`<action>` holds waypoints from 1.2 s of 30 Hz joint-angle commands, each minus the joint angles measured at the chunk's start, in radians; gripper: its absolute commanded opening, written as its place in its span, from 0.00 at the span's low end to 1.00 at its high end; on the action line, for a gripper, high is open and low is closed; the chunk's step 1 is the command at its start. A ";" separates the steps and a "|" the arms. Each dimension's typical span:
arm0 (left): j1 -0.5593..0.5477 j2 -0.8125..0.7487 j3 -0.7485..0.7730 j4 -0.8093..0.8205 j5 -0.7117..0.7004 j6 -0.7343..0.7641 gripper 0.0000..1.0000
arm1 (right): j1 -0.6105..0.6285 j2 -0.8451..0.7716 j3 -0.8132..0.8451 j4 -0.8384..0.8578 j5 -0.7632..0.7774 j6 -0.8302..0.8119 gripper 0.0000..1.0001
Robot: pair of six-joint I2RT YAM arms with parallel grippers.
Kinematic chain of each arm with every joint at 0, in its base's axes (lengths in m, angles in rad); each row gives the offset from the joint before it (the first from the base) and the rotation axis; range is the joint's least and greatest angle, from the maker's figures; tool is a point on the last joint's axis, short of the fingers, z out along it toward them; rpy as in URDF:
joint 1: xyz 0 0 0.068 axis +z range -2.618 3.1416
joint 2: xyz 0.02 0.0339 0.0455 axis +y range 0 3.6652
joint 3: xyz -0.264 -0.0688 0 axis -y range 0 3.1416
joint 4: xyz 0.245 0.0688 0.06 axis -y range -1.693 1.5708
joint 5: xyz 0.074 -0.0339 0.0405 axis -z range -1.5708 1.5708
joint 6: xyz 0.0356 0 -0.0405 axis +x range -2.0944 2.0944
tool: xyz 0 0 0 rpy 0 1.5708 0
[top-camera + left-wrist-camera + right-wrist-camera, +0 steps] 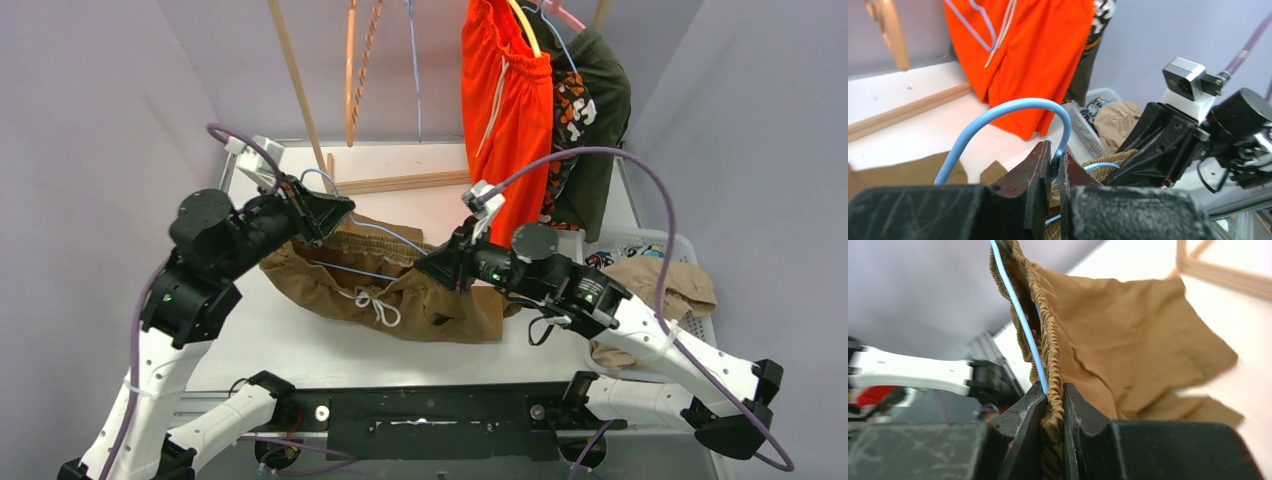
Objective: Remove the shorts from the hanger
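Note:
The brown shorts (400,295) with a white drawstring (378,306) are held up over the white table, still threaded on a light blue wire hanger (385,234). My left gripper (343,211) is shut on the hanger's hook (1013,106) at the shorts' left end; the wire sits between its jaws (1055,162). My right gripper (436,268) is shut on the shorts' elastic waistband together with the blue wire (1052,395). The brown cloth (1128,330) spreads away beyond its fingers. Orange-red shorts (505,110), camouflage shorts (572,108) and dark green shorts (605,120) hang at the back.
A wooden rack with a base rail (400,182) and a slanted pole (295,85) stands at the back, with empty hangers (352,70) on it. A white basket (640,240) at the right holds beige shorts (660,285) and comic-print shorts (600,260).

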 commanded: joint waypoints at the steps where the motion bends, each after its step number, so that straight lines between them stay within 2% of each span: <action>1: 0.008 -0.039 -0.187 -0.017 -0.147 -0.019 0.00 | -0.050 0.115 0.008 -0.239 0.369 -0.048 0.11; 3: 0.008 -0.053 -0.268 -0.046 -0.197 -0.014 0.00 | -0.053 0.153 0.041 -0.306 0.379 -0.093 0.23; 5: 0.008 -0.073 -0.329 -0.037 -0.212 -0.020 0.00 | -0.053 0.154 0.056 -0.322 0.364 -0.118 0.43; 8: 0.008 -0.091 -0.359 -0.010 -0.214 -0.034 0.00 | -0.052 0.085 -0.005 -0.220 0.289 -0.128 0.64; 10: 0.008 -0.087 -0.352 -0.008 -0.217 -0.033 0.00 | -0.052 0.019 -0.077 -0.112 0.244 -0.123 0.73; 13: 0.007 -0.068 -0.339 -0.021 -0.224 -0.028 0.00 | -0.051 -0.063 -0.143 -0.011 0.217 -0.117 0.81; 17: 0.006 -0.061 -0.331 -0.036 -0.215 -0.030 0.00 | -0.052 -0.092 -0.146 -0.051 0.236 -0.126 0.82; 22: 0.006 -0.074 -0.315 -0.057 -0.208 -0.024 0.00 | -0.052 0.005 -0.061 -0.214 0.222 -0.110 0.78; 26: 0.006 -0.074 -0.313 -0.078 -0.211 -0.021 0.00 | -0.049 0.118 -0.001 -0.232 0.072 -0.099 0.69; 29: 0.006 -0.075 -0.305 -0.096 -0.212 -0.019 0.00 | -0.047 0.173 0.064 -0.301 0.089 -0.085 0.53; 30: 0.007 -0.077 -0.299 -0.104 -0.219 -0.015 0.00 | -0.047 0.180 0.080 -0.325 0.125 -0.081 0.42; 31: 0.006 -0.079 -0.294 -0.114 -0.228 -0.013 0.00 | -0.047 0.179 0.087 -0.339 0.148 -0.077 0.38; 33: 0.008 -0.089 -0.285 -0.132 -0.240 -0.009 0.00 | -0.048 0.158 0.080 -0.345 0.183 -0.069 0.21; 36: 0.008 -0.102 -0.270 -0.140 -0.251 -0.012 0.00 | -0.050 0.102 0.046 -0.322 0.231 -0.052 0.08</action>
